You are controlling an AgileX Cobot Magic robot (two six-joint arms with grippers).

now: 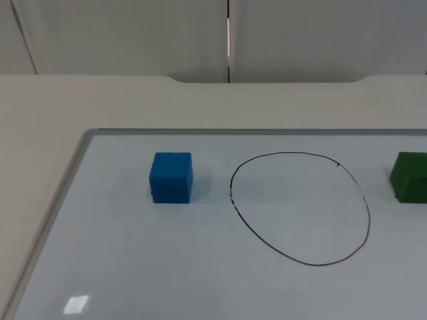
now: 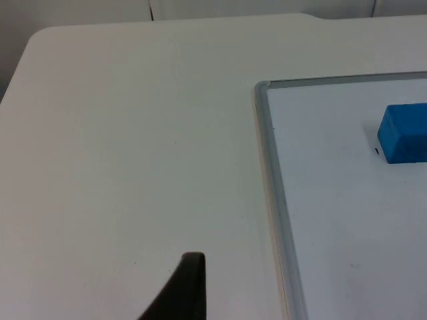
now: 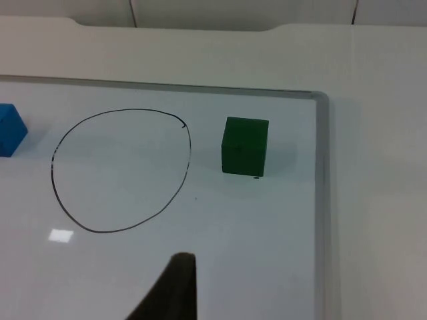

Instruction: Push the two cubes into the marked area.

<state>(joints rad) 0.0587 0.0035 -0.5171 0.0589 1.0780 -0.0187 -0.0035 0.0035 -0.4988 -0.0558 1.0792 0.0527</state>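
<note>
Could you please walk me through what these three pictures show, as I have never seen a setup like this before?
This is a two-armed robot at a white table. One picture comes from a fixed camera overlooking the table; the other two come from cameras on each arm's wrist. The black shapes there are fingertips of the left claw and the right claw, both above the surface and holding nothing. On the table lies a whiteboard with a hand-drawn outline, the marked area. A blue cube sits to one side of it and a green cube to the other, both outside the line. The job is to push both cubes inside.
</note>
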